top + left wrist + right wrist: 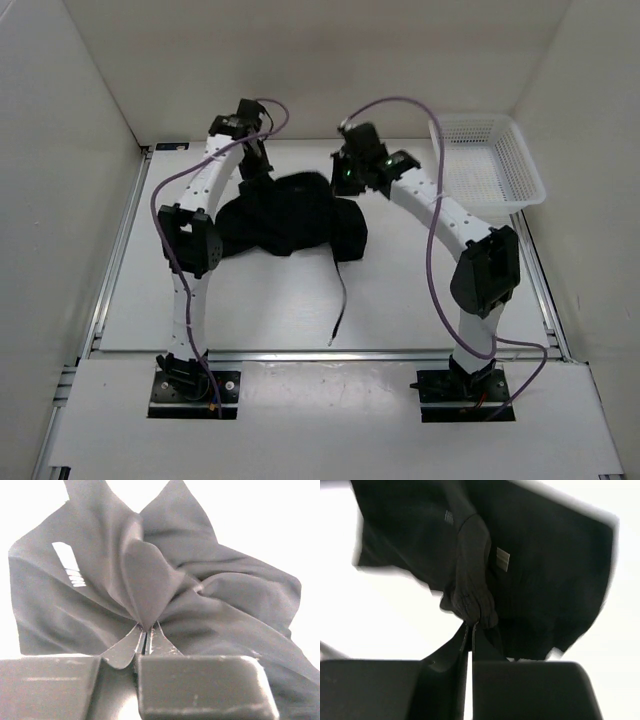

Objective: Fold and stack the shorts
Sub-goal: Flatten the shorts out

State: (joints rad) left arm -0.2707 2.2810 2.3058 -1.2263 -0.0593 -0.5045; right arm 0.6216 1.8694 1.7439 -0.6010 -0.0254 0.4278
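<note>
Both tools clenched on fabric: left tool (146, 630) and right tool (470, 626) each pinch the far edge of the black shorts (295, 225), held up above the counter (270, 310). Likely the fold's starting grasp; next, lower evenly and mind the trailing drawstring (340, 295).

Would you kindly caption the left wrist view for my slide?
Left claw shut on a pinched ridge of the soft black fabric shorts.

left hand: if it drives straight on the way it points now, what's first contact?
First contact is the shorts: the left hand is shut on a raised fold of them, with more fabric bunched directly ahead. Anything behind the cloth is hidden.
</note>
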